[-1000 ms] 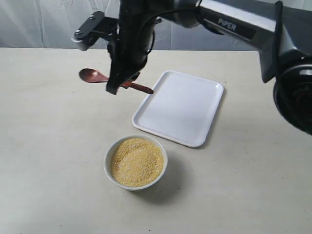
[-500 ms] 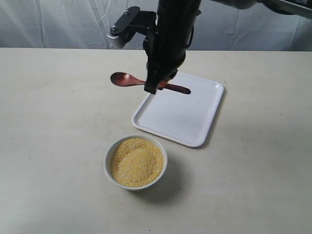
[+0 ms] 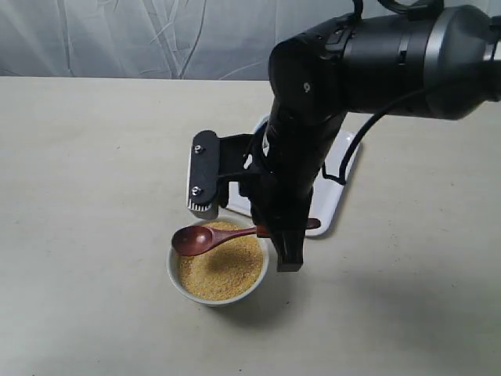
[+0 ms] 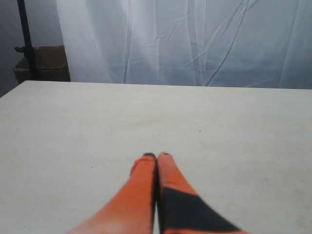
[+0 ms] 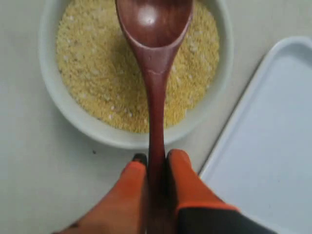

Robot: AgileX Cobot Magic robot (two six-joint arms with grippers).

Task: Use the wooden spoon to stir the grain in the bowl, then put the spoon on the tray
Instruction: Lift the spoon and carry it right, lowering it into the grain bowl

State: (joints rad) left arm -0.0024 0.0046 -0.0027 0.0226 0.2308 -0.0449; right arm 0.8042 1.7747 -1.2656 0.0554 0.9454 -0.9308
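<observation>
My right gripper (image 5: 157, 157) is shut on the slim handle of the dark reddish-brown wooden spoon (image 5: 155, 58). The spoon (image 3: 205, 237) is held level, its oval scoop just above the golden-yellow grain (image 3: 221, 265) in the small white bowl (image 3: 177, 276). In the right wrist view the scoop hangs over the grain (image 5: 92, 63) and the bowl's rim (image 5: 73, 117) curves below it. The white tray (image 5: 273, 146) lies beside the bowl; in the exterior view the arm hides most of the tray (image 3: 338, 182). My left gripper (image 4: 157, 156) is shut on nothing, over bare table.
A pale beige table (image 3: 86, 172) carries everything, with a white curtain (image 3: 156, 39) behind it. The big black right arm (image 3: 313, 133) leans over the tray and bowl. A cardboard box (image 4: 41, 66) stands off the table's far corner.
The right arm has carried the spoon from above the tray's far left corner toward the front and down, so the scoop now hangs just over the grain. Bowl and tray have not moved.
</observation>
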